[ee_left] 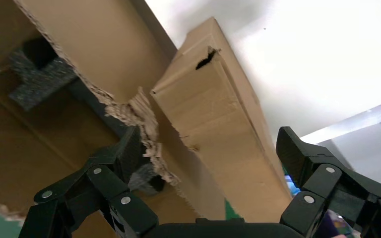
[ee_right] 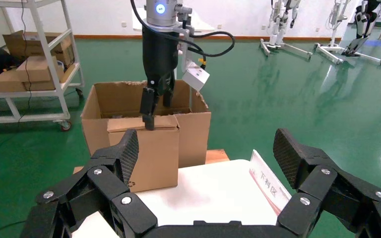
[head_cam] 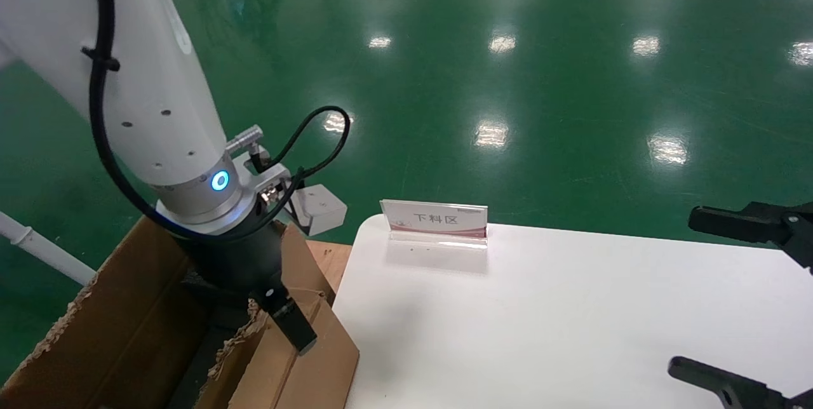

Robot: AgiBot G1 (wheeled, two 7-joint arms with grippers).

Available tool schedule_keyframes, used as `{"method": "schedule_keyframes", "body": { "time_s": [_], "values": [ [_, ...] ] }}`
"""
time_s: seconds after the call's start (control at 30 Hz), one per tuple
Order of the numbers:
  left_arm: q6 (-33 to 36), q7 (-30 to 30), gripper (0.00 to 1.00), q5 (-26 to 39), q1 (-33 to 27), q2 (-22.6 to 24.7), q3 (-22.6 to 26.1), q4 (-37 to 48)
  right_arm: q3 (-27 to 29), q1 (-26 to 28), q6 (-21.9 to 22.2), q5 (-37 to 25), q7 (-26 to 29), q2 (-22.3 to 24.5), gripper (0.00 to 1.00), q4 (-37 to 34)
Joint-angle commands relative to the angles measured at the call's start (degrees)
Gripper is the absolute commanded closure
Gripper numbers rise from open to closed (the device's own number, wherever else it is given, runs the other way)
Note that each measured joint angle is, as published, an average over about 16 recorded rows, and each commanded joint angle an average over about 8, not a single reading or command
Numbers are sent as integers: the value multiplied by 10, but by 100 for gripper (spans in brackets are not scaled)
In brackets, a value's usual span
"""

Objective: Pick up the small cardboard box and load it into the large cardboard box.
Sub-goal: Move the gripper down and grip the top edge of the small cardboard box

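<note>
- The left hand [head_cam: 289, 320] hangs down past the left edge of the white worktop [head_cam: 571, 320], over the large cardboard box [head_cam: 95, 333].
- The left hand is wide open at the top edge of the small cardboard box [head_cam: 298, 364]; its fingers [ee_right: 148, 106] straddle that edge, one on each side.
- The small cardboard box stands up on its thin side, just beside the left edge of the worktop.
- In the right wrist view, the small cardboard box [ee_right: 151, 153] sits against the outside of the near wall of the large cardboard box [ee_right: 96, 124].
- A small black mark shows near a bottom corner of the small cardboard box.
- The large cardboard box sits past the left edge of the worktop, with a torn, ragged rim.
- Dark foam pieces [ee_left: 39, 82] lie inside the large cardboard box.
- The right hand [head_cam: 749, 301] waits at the right edge of the worktop, wide open, with nothing in it.
- A small sign [head_cam: 435, 221] stands at the far edge of the worktop, near its far left corner.
</note>
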Motion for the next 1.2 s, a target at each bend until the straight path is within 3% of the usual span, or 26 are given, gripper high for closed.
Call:
{"method": "schedule_keyframes", "body": {
  "time_s": [0.03, 0.6, 0.63, 0.77, 0.8, 0.87, 0.9, 1.07, 1.2],
  "values": [
    [-4, -5, 0, -5, 2, -6, 2, 0, 0, 0, 0, 0, 0, 0, 0, 0],
    [-17, -6, 0, -15, 28, -29, 13, 0, 0, 0, 0, 0, 0, 0, 0, 0],
    [-18, -5, 7, -15, 30, -29, 13, 0, 0, 0, 0, 0, 0, 0, 0, 0],
    [-22, -3, 57, -15, 34, -30, 13, 0, 0, 0, 0, 0, 0, 0, 0, 0],
    [-22, -2, 70, -15, 35, -30, 13, 0, 0, 0, 0, 0, 0, 0, 3, 0],
    [-23, -1, 95, -15, 37, -30, 14, 0, 0, 0, 0, 0, 0, 0, 27, 0],
    [-24, -1, 100, -15, 37, -30, 14, 0, 0, 0, 0, 0, 0, 0, 40, 0],
    [-26, 0, 100, -15, 39, -30, 14, 0, 0, 0, 0, 0, 0, 0, 99, 0],
    [-26, 1, 100, -15, 41, -30, 14, 0, 0, 0, 0, 0, 0, 0, 100, 0]
  ]
}}
